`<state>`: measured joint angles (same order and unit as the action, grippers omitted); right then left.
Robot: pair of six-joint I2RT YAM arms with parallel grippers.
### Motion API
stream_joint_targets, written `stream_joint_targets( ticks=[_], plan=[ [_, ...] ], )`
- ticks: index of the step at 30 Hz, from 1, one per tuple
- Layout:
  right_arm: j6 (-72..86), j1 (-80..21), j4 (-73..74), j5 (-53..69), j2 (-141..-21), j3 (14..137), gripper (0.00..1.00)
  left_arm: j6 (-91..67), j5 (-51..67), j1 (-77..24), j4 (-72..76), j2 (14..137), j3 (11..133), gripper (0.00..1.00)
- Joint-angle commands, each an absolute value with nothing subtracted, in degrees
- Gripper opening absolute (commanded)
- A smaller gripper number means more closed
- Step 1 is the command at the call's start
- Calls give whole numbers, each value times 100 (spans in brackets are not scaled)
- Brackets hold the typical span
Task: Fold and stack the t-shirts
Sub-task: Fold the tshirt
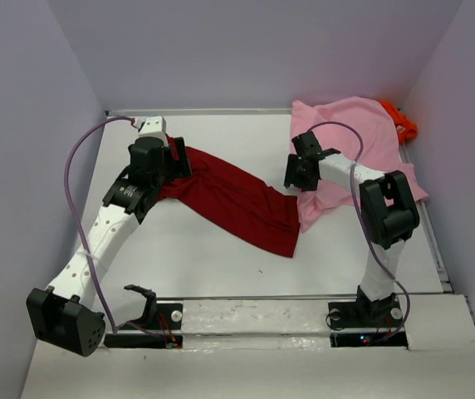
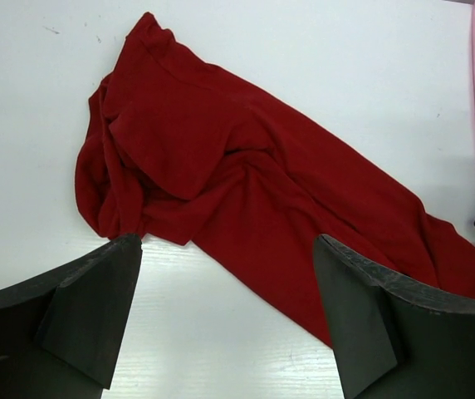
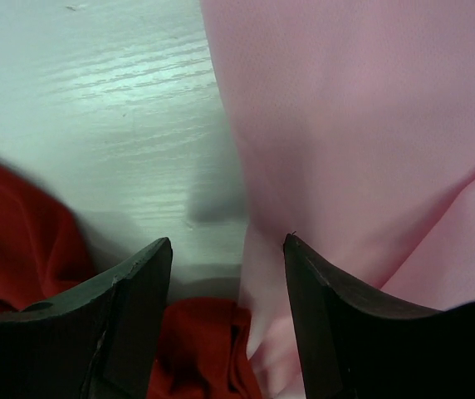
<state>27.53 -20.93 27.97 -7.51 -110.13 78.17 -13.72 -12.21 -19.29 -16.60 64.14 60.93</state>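
Observation:
The dark red t-shirt (image 1: 237, 199) lies crumpled in a long diagonal band across the table's middle; it also shows in the left wrist view (image 2: 246, 183). The light pink t-shirt (image 1: 350, 145) is spread at the back right, and fills the right half of the right wrist view (image 3: 362, 125). The bright orange t-shirt (image 1: 399, 120) peeks out behind it in the far right corner. My left gripper (image 1: 175, 162) is open and empty above the red shirt's left end (image 2: 227, 249). My right gripper (image 1: 291, 176) is open and empty over the spot where pink and red edges meet (image 3: 227, 249).
White walls enclose the table (image 1: 221, 266) on three sides. Purple cables loop from both arms. The red shirt's corner (image 3: 204, 349) lies under the right gripper next to the pink edge.

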Motion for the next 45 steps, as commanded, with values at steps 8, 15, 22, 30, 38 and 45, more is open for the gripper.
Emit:
stream_joint_targets(
  ticks=[8, 15, 22, 30, 38, 45],
  plan=[
    [3059, -1723, 2760, -449, -11900, 8446, 62, -1257, -1204, -1995, -1758, 6372, 6434, 94],
    [3032, -1301, 2760, -255, -12234, 8947, 62, -1248, -1178, -2013, -1828, 6337, 6521, 94],
    [2980, -889, 2909, -281, -12471, 9579, 61, -1204, -1195, -2030, -1854, 6363, 6521, 94],
    [2953, -352, 3304, -448, -12963, 10729, 61, -1152, -1257, -2057, -1837, 6460, 6530, 94],
    [2971, 141, 4130, -325, -14080, 12768, 61, -1055, -1459, -2127, -1697, 6285, 6267, 94],
    [3102, 878, 4412, -88, -14695, 13702, 60, -1055, -1441, -2171, -1696, 6258, 6266, 94]
  ],
)
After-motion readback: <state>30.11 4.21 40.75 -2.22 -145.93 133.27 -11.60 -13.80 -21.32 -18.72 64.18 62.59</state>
